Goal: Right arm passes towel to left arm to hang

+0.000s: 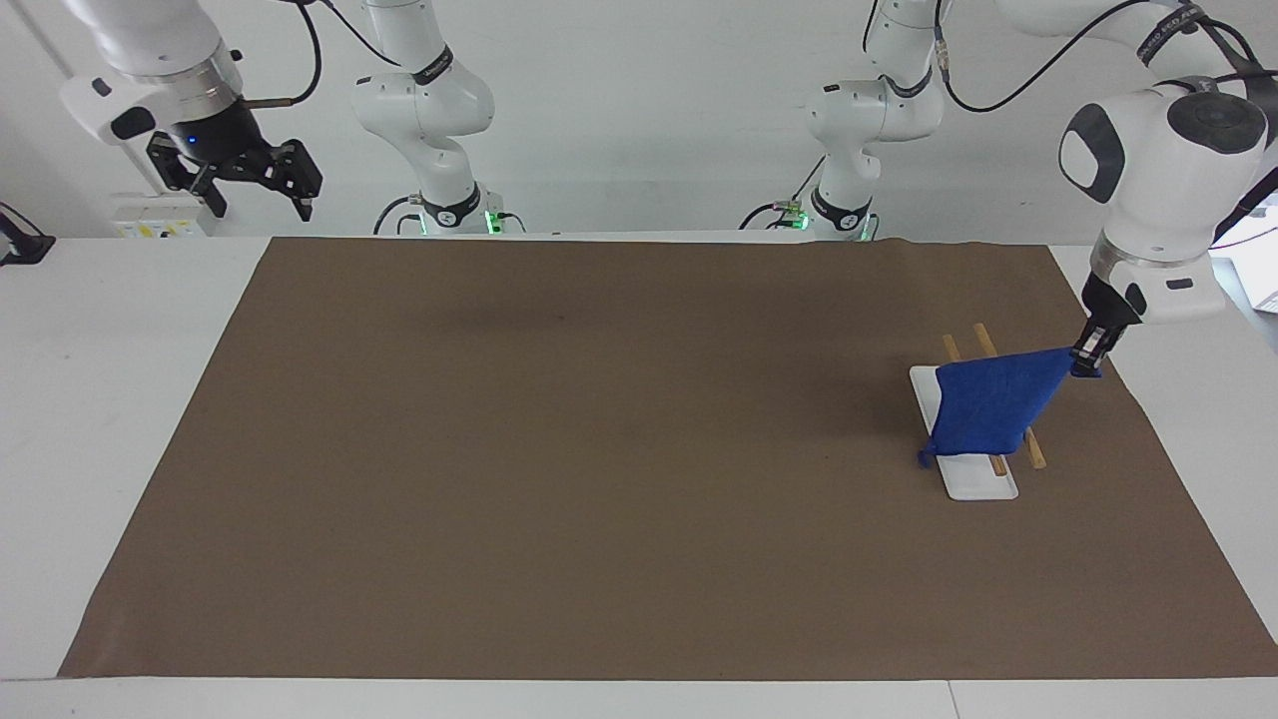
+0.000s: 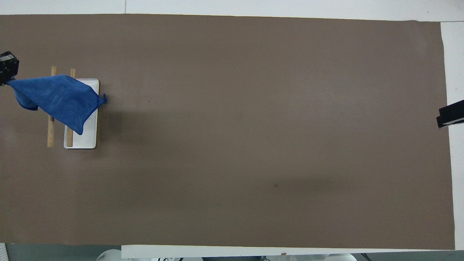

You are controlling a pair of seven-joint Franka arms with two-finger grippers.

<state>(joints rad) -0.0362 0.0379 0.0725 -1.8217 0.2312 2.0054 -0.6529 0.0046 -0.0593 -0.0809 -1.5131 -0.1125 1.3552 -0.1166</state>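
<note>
At right of frame we see our left hand [image 1: 1088, 358] angled down, pinching a corner of the blue towel [image 1: 988, 404] draped across the wooden rack [image 1: 983, 469], our right hand [image 1: 255, 180] raised upper left, fingers spread.

Brown mat [image 1: 599, 449] covers white table [image 1: 100, 399]; white wall [image 1: 649, 100].

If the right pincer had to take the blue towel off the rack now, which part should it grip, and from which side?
Probably the free corner with the small loop. The blue towel drapes across the rack's wooden bars, and the left pincer pinches the other corner. That corner hangs clear toward the right arm's end, so approach from there.
</note>
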